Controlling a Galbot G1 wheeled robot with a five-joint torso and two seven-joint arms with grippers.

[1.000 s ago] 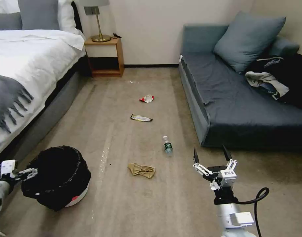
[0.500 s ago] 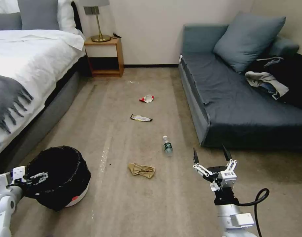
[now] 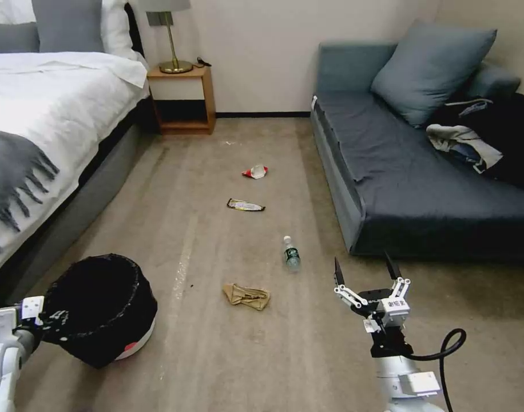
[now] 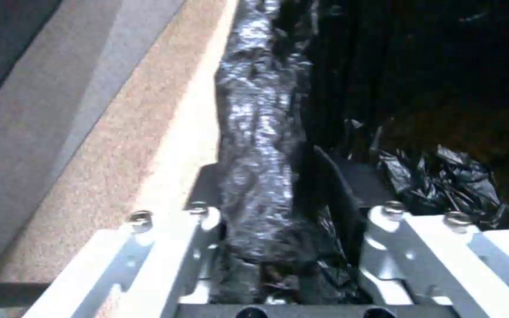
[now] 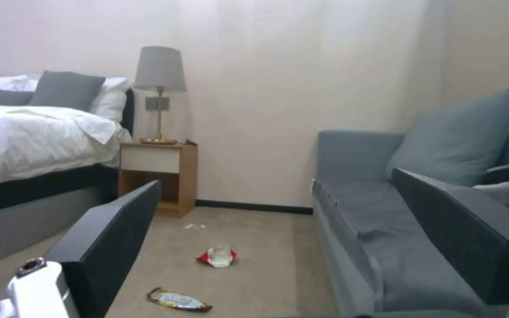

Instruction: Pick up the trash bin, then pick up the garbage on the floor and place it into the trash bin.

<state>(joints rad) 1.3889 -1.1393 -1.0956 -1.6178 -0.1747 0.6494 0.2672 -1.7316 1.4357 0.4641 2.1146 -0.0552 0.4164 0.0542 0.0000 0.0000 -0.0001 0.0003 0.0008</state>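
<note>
Straddling the trash bin (image 3: 110, 320) rim, left pincer (image 4: 278, 207) nearly closed.

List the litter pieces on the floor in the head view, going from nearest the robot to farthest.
tan paper wad → clear plastic bottle → black-gold snack wrapper → red-white wrapper
</note>
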